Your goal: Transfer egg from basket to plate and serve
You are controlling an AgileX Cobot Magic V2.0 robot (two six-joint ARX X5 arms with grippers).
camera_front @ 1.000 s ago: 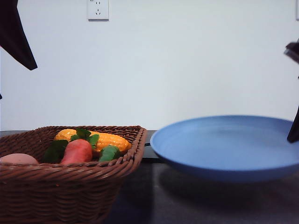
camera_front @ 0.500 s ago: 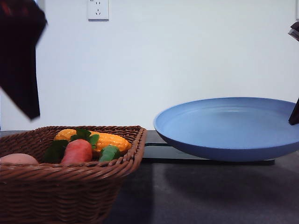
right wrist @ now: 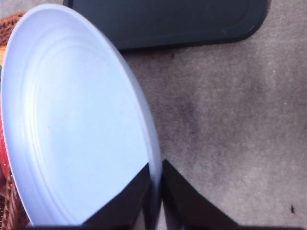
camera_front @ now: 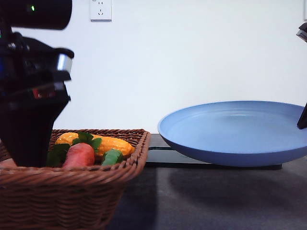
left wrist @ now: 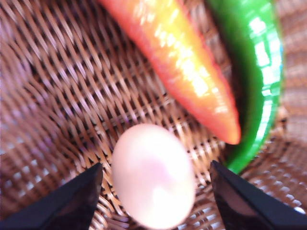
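Note:
The pale pinkish egg (left wrist: 153, 175) lies on the floor of the brown wicker basket (left wrist: 57, 96). My left gripper (left wrist: 154, 165) is open, one finger on each side of the egg with a gap to both. In the front view the left arm (camera_front: 29, 120) reaches down into the basket (camera_front: 96, 175) at its left end. The blue plate (camera_front: 230, 129) hangs level above the table on the right. My right gripper (right wrist: 156, 184) is shut on the rim of the plate (right wrist: 72, 124).
An orange-red carrot (left wrist: 177, 67) and a green pepper (left wrist: 254, 72) lie close beside the egg. Yellow corn (camera_front: 112, 143) rests at the basket's back. A flat black tray (right wrist: 168, 21) lies on the grey table under the plate's far side.
My left arm came down from the upper left into the basket, covering the egg in the front view. The plate rose a little a second ago and has since held still.

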